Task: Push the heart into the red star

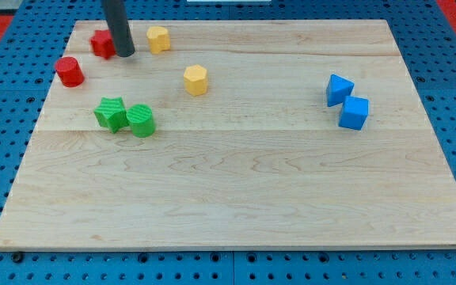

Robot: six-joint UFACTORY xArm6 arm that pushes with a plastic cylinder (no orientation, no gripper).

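Observation:
The red star (100,43) lies near the board's top left corner, its right side partly hidden by my rod. The yellow heart (158,38) lies to the star's right, close to the top edge. My tip (125,55) stands between them, right against the star's right side and a short gap to the left of the heart. It does not touch the heart.
A red cylinder (69,71) lies below and left of the star. A yellow many-sided block (195,80) lies below and right of the heart. A green star (110,113) and a green cylinder (142,120) touch at mid left. Two blue blocks (340,89) (354,113) lie at the right.

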